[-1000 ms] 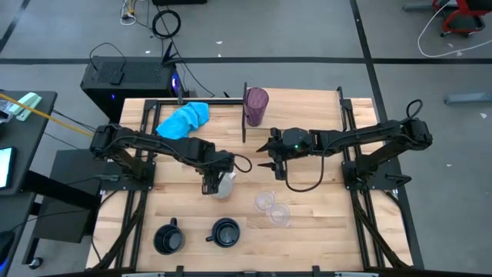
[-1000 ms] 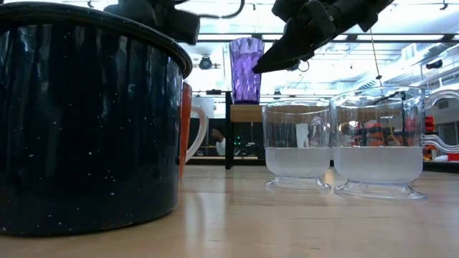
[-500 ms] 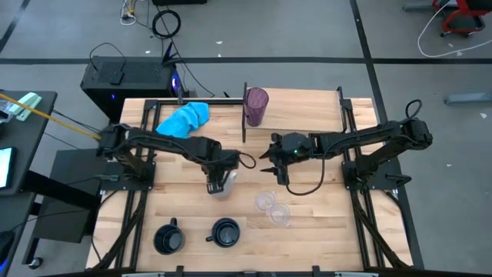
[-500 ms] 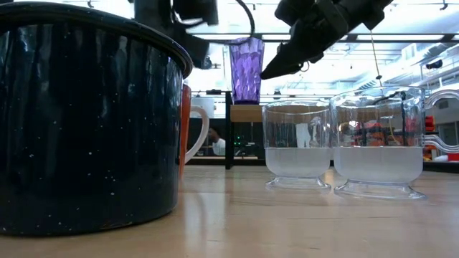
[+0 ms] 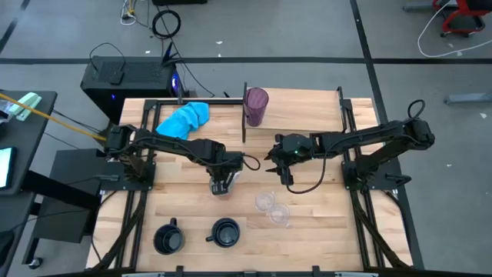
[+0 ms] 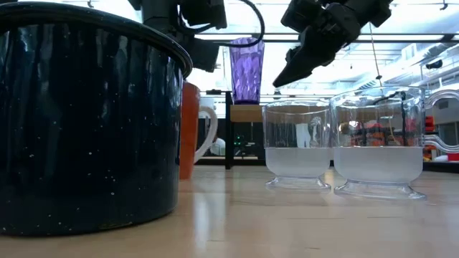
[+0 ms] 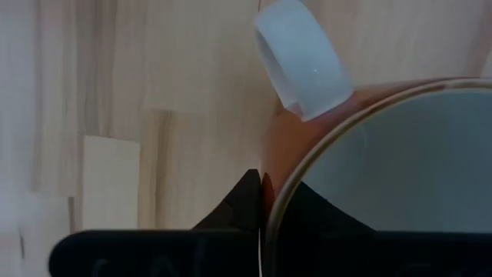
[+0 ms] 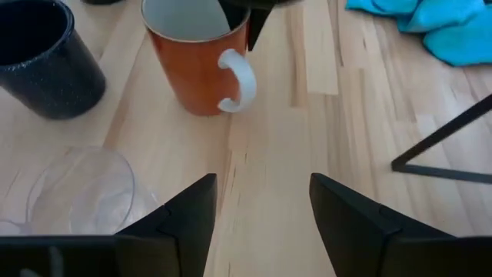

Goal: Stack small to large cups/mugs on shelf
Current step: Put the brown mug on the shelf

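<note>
My left tool pinches the rim of the glossy orange mug with the white inside, one finger inside, one outside. The mug stands upright mid-worktop, its white handle beside my grip. The light wooden shelf lies farther back, so lift, then carry away from me. My right tool hovers nearby, fingers parted, empty.
</note>
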Robot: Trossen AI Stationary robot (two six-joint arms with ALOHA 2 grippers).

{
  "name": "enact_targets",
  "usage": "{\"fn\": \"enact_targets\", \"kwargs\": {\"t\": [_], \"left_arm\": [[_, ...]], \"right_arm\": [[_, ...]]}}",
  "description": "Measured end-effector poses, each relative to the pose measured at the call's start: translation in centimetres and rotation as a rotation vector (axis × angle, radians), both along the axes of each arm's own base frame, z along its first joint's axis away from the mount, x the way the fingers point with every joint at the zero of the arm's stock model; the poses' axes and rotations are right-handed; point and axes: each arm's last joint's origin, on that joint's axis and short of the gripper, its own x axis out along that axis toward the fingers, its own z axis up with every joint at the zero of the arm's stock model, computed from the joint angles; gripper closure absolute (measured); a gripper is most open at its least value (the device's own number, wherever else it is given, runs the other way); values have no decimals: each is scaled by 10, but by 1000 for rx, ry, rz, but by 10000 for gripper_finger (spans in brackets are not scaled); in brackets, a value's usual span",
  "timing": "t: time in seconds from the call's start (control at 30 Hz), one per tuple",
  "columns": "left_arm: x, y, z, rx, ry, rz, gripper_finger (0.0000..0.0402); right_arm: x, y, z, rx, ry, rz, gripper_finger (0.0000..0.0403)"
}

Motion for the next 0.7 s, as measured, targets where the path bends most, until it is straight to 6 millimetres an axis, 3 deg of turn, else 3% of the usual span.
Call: {"fn": "enact_targets", "kwargs": {"t": [0.47,0.7], "left_arm": [[21,33,0,13,-165,80,369],[52,38,5,47,-145,23,369]], "right_arm": [[-22,0,17,13,15,-17,188],[-28,-1,19,-12,35,-42,188]]}}
